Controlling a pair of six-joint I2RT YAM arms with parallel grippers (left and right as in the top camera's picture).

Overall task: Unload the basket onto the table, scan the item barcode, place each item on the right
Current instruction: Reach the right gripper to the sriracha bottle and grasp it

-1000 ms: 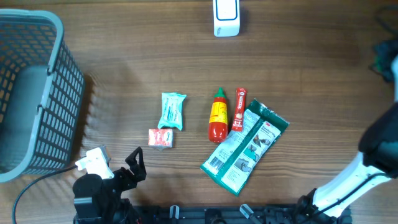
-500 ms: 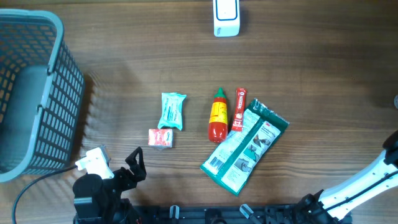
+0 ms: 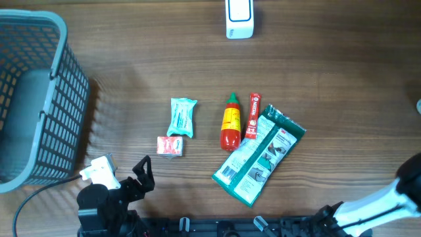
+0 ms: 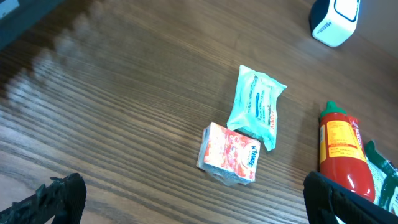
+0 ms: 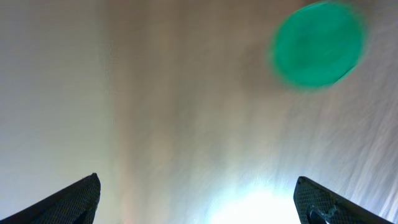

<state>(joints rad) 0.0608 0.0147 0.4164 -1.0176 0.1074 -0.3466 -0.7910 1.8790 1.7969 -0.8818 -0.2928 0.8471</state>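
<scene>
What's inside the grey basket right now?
Nothing visible: overhead, the basket shows only its bare grey floor. Its left part runs off the frame and the mesh wall hides the floor's edge, so a small item there would go unseen.

Right arm (image 3: 388,197) retreated. Dark bulk at top-right corner of overhead view gone. White link, earlier reaching up right edge, slid down and out, leaving short stretch low in right corner by front edge of table (image 3: 342,85). Black elbow part dropped lower too, half cut off by frame.
</scene>
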